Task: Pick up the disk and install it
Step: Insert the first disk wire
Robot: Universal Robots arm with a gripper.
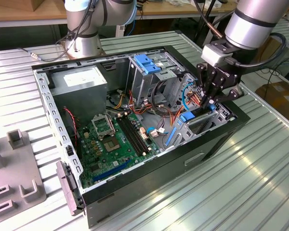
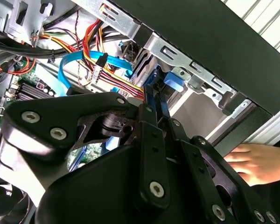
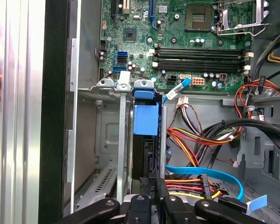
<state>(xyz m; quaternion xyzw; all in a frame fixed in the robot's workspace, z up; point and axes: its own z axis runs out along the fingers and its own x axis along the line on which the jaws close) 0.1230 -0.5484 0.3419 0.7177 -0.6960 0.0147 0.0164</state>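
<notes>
- Evidently the install step is in hand: the disk (image 3: 148,154) stands on edge inside the drive bay (image 3: 119,140) of the open computer case (image 1: 221,139), its blue carrier tab towards the motherboard (image 1: 115,139).
- Position of the disk: between the bay's metal rails, beside the case's side wall, with the bundle of coloured cables (image 3: 200,140) just beside it on the other side. Whether it is fully seated cannot be told.
- Jaws: the gripper (image 3: 151,183) is clamped on the near edge of the disk; in the second wrist view the two fingers (image 2: 151,109) lie close together with the thin blue edge of the carrier between them.
- Arm pose: in the exterior view the gripper (image 1: 209,98) points down into the case corner at the exterior view's right, the wrist above it upright, the arm reaching in from above.
- Judgement: finishing this step calls for keeping the disk square to the rails and clear of the cables, since a tilt could jam the carrier.
- Bystander: a person's hand (image 2: 252,161) shows at the edge of the wrist views, away from the case.
</notes>
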